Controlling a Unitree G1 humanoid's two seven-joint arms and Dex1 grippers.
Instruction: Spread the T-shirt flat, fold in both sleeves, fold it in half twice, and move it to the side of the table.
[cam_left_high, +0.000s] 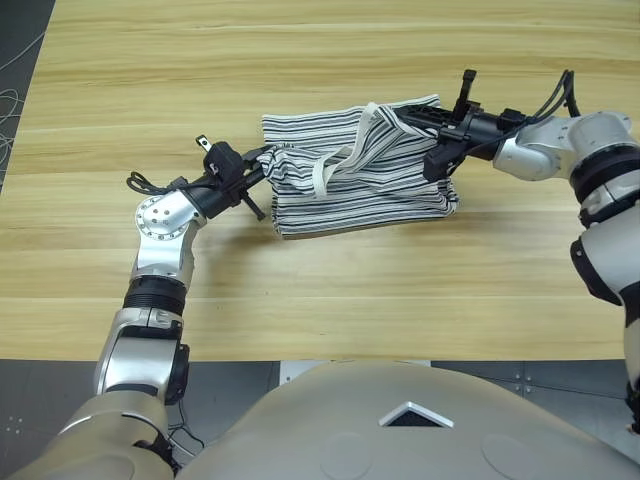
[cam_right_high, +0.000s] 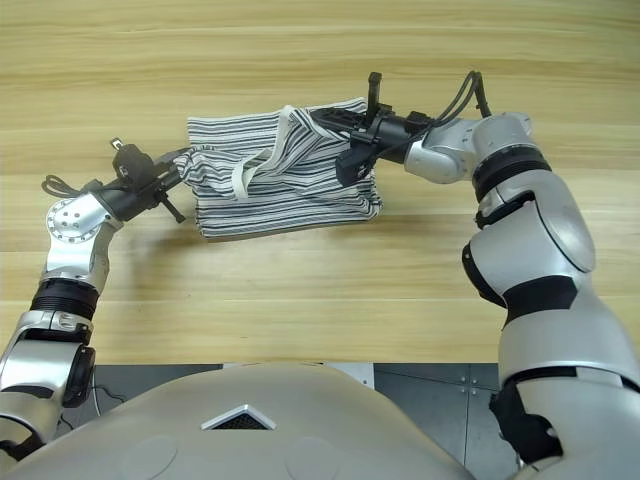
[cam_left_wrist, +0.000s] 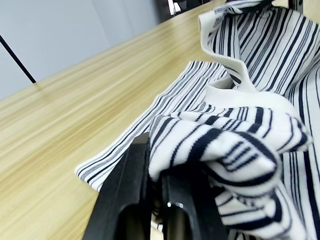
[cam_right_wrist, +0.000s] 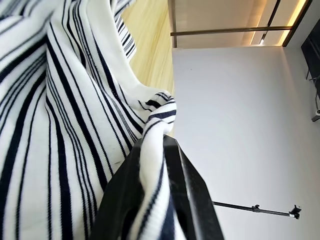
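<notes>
Both the left gripper (cam_left_high: 258, 172) and right gripper (cam_left_high: 408, 117) pinch raised edges of the shirt (cam_left_high: 365, 195) at the middle of the table (cam_left_high: 300, 290); the fold should go best if they travel level together, edges aligned.

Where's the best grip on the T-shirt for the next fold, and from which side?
Probably the two end corners of its top layer, each approached from its own outer side, low over the table. The T-shirt's top layer is lifted and rumpled over a flat lower one, and only those corners bunch thin enough for two fingers. The left gripper and right gripper are shut there now.
</notes>
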